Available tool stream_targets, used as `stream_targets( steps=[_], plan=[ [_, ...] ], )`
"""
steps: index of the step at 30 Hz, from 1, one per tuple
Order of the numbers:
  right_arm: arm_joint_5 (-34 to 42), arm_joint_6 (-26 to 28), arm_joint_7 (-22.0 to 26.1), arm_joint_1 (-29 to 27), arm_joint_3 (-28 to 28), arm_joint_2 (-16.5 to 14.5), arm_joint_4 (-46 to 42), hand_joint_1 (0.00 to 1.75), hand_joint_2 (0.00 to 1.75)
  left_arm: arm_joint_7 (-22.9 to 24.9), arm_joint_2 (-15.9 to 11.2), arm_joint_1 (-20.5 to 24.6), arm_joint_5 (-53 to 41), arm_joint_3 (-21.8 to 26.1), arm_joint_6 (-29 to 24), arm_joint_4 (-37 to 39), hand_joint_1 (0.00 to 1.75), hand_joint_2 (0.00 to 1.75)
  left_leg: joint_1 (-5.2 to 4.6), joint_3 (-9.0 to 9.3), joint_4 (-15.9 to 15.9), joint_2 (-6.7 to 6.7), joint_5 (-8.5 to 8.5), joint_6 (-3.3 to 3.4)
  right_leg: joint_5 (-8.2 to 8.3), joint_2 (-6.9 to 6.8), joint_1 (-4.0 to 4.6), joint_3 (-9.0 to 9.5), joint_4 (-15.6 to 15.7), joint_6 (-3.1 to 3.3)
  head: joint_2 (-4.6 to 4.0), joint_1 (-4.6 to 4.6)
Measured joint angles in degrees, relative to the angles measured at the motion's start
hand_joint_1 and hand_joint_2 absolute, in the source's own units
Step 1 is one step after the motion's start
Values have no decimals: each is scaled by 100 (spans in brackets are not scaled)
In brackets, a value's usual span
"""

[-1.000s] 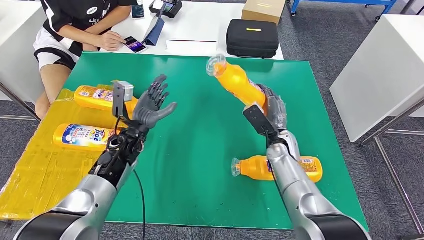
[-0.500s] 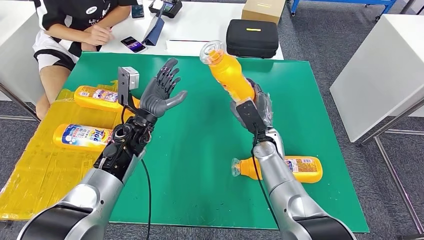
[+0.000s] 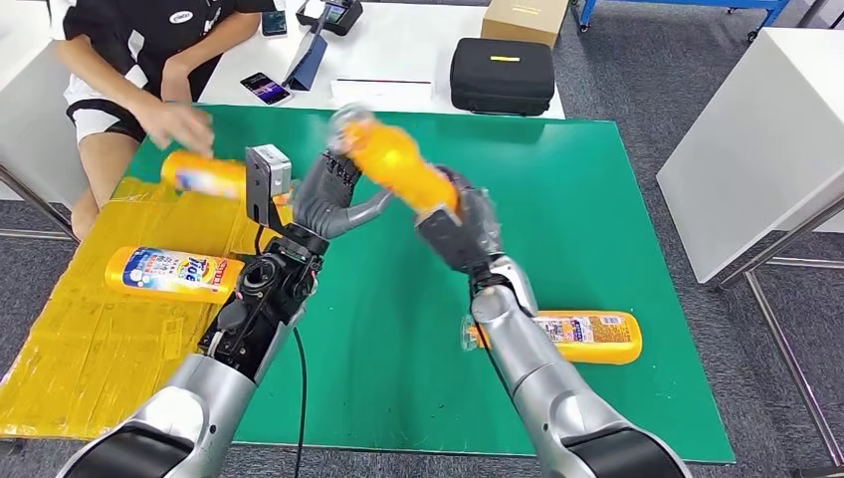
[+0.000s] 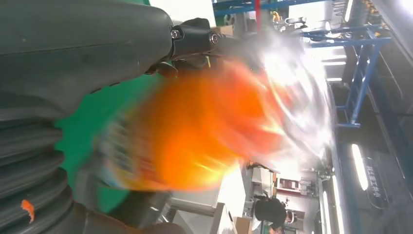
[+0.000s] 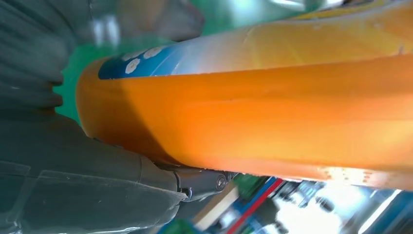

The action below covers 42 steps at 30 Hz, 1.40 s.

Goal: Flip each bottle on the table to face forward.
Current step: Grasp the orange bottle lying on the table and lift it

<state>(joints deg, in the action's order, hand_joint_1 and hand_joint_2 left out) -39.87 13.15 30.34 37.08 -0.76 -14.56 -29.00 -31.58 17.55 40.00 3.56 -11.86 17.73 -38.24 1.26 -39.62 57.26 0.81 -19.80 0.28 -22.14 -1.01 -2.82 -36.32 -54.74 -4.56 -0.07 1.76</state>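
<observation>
My right robot hand (image 3: pixel 460 231) gripped an orange bottle (image 3: pixel 396 162) by its lower body and held it tilted above the green counter (image 3: pixel 597 209), its cap end meeting the spread fingers of my left robot hand (image 3: pixel 333 194). That left robot hand had not closed; whether it was touching the blurred bottle I could not tell. Close up, the bottle (image 5: pixel 272 102) lay firmly against my right palm, a strip of blue label showing along one side. By my judgement the task stood partway. One labelled bottle (image 3: pixel 174 274) lay on the yellow sheet (image 3: pixel 80 349) to my left, seemingly finished. A person's hand (image 3: pixel 179 124) reached for a second bottle (image 3: pixel 204 176) there, too blurred to read. Another bottle (image 3: pixel 582 338) lay on its side near my right forearm, label partly showing, and probably remained to be handled.
</observation>
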Motion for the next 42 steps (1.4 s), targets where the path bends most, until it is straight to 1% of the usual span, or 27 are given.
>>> stream_targets(
  steps=[7, 15, 16, 17, 20, 21, 23, 27, 35, 36, 39, 40, 42],
  plan=[
    [-416, -61, -19, -46, -661, -296, 69, 175, 175, -104, -17, -33, 103, -79, -50, -22, 0, 175, 1, -1, 0, -1, 0, 0, -2, -2, -2, 1, 0, 2, 0, -1],
    [-428, -3, -45, -276, -1265, -364, -195, 175, 175, -234, -153, -106, 228, 19, -119, -23, 0, 175, 0, -2, 0, -1, 0, 0, -1, -3, -2, 1, 0, 2, 0, -1],
    [-432, 3, -78, -300, -1332, -364, -241, 175, 175, -250, -166, -110, 245, 37, -134, -23, 3, 175, 0, -2, 0, -1, 0, 0, -1, -3, -2, 1, 0, 2, 0, -1],
    [-434, 7, -111, -320, -1390, -364, -283, 175, 175, -264, -178, -112, 260, 51, -149, -23, 12, 175, 0, -2, 0, -1, 0, 0, -1, -2, -2, 0, 0, 2, 0, -1],
    [-424, 7, -181, -353, -1505, -364, -368, 175, 175, -287, -201, -113, 283, 93, -179, -23, 132, 175, 0, -2, 0, -1, 0, 0, -1, -3, -2, 1, 0, 2, 0, -2],
    [-412, 7, -207, -359, -1539, -364, -390, 175, 175, -291, -205, -114, 289, 110, -195, -25, 167, 175, 0, -2, 0, -1, 0, 0, -2, -3, -2, 1, 0, 2, 0, -2],
    [-366, 7, -243, -371, -1597, -363, -422, 175, 175, -295, -209, -126, 296, 137, -242, -42, 174, 175, 0, -2, 0, -1, 0, 0, -2, -3, -2, 1, 0, 2, 0, -2],
    [-159, 28, -223, -449, -1674, -357, -478, 175, 175, -299, -212, -219, 281, 174, -325, -153, 175, 175, 0, -2, 0, -1, 0, 0, -2, -3, -2, 1, 0, 2, 0, -1],
    [96, 330, -144, -690, -1807, -261, -728, 175, 175, -349, -218, -338, 171, 158, -350, -324, 175, 175, 0, -3, 0, -1, 0, 0, -2, -3, -2, -2, 1, 2, 0, -2],
    [103, 365, -144, -714, -1821, -244, -768, 151, 175, -350, -217, -339, 168, 149, -350, -331, 175, 175, 0, -3, 0, -1, 0, 0, -2, -3, -2, -2, 1, 2, 0, -2],
    [127, 455, -140, -776, -1841, -198, -886, 21, 175, -354, -215, -337, 156, 126, -363, -338, 175, 175, -1, -3, 0, -1, 0, 0, -2, -2, -2, -2, 1, 2, 0, -2],
    [136, 500, -126, -802, -1848, -187, -933, 0, 131, -352, -215, -335, 133, 121, -382, -338, 175, 175, 0, -3, 0, -1, 0, 0, -2, -2, -2, -2, 1, 2, 0, -1],
    [168, 606, -64, -875, -1872, -167, -1055, 0, 44, -345, -220, -322, 27, 115, -465, -336, 175, 175, 0, -3, 0, -1, 0, 0, -2, -2, -2, -4, 1, 2, 0, -2]
  ],
)
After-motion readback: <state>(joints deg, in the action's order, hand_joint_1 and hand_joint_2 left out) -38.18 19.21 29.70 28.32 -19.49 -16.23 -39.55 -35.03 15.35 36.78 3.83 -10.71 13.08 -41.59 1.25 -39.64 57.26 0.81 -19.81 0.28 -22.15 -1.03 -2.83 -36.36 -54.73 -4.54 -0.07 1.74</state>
